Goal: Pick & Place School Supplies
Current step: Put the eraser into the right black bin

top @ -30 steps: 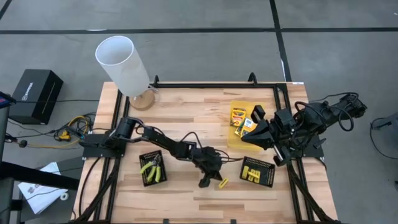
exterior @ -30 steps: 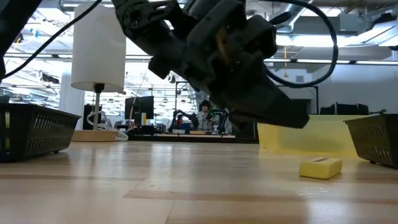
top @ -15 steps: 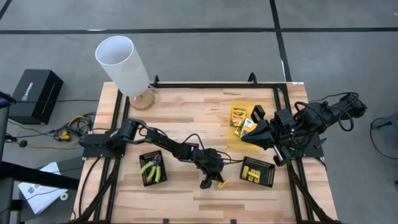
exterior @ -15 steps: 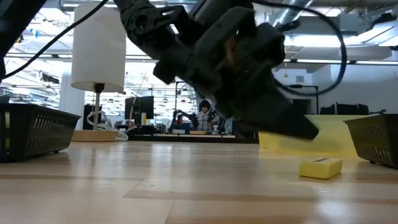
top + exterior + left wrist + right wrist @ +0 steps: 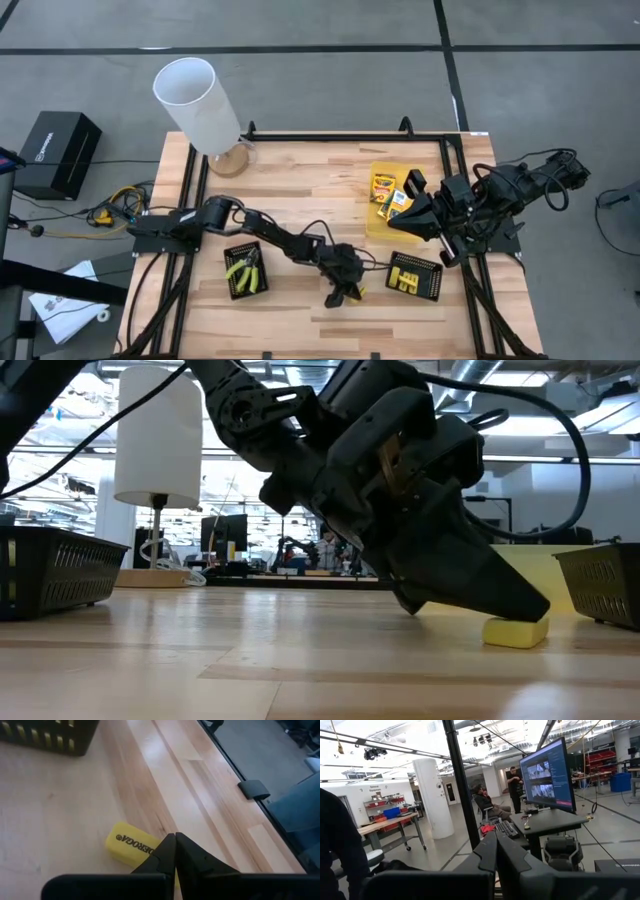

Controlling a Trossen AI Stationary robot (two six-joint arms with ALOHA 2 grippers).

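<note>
Hands first. Left hand (image 5: 337, 298) down low at the front middle of the counter (image 5: 300, 180), fingers (image 5: 167, 851) pressed together to a point. Pinches nothing. Leans over one short yellow stick (image 5: 131, 845) and rests its tips right on the stick's near edge; in the low view sits on top of the stick (image 5: 515, 632), touching it. Stick flat on the wood, with black letters along its side. Lies between the two black trays, nearer the right one.

Right hand (image 5: 394, 213) off at the right side of the counter, held up over the flat yellow tray (image 5: 374, 230). Fingers (image 5: 487, 851) pressed together too, holding nothing. Points out across the room in its own view, where people sit and stand by a big screen.

Printed boxes (image 5: 382, 186) inside the yellow tray, side by side, close to the right hand's tips. Two easy to see; cannot tell about a third.

Left black mesh tray (image 5: 228, 252) near the left arm, with the plier tool (image 5: 243, 272) lying inside it. Right black mesh tray (image 5: 436, 272) just in front of the yellow tray, with more yellow sticks (image 5: 408, 277) lined up inside.

White lamp (image 5: 198, 103) at the back left corner.
</note>
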